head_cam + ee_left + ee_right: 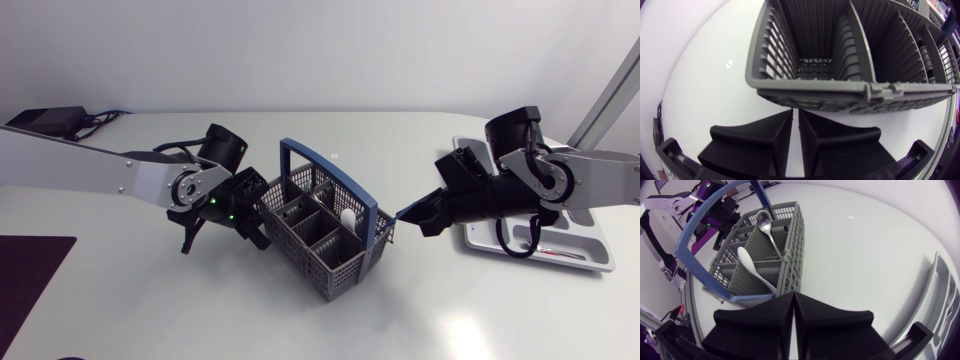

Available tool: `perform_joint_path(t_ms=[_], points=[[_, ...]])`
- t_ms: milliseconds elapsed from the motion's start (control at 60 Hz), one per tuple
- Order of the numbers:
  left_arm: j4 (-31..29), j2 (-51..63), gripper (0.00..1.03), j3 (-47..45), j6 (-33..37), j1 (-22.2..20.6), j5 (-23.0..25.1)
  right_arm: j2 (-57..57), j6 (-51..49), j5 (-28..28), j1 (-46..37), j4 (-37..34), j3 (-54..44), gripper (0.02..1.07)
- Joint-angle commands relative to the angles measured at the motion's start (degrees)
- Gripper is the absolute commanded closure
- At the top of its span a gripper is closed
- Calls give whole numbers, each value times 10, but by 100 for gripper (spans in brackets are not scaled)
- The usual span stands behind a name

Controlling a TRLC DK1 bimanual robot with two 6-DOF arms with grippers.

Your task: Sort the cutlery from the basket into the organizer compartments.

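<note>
A metal spoon [768,232] and a white spoon [751,264] are leaned in the grey basket [793,255], bowls pointed away from the clenched right tool [793,295]. The left tool [795,112] is likewise clenched on nothing.

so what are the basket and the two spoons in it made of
The basket looks like moulded grey plastic, matte, judging by its thin slatted walls; its handle seems blue plastic too. The silver spoon looks like polished metal, its bowl mirror-bright. The white spoon is smooth and opaque, probably plastic, though ceramic can't be ruled out.
</note>
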Motion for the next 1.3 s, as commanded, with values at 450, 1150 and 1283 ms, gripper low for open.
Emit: perform_joint_path(t_ms=[450, 1150, 1283], points=[[-2, 117, 90, 178, -25, 35, 5, 3, 42, -42, 96, -48, 5, 101], [2, -120, 88, -7, 34, 25, 24, -264, -75, 163, 181, 30, -157, 41], [9, -177, 88, -53, 43, 15, 31, -265, -74, 174, 205, 55, -163, 41]])
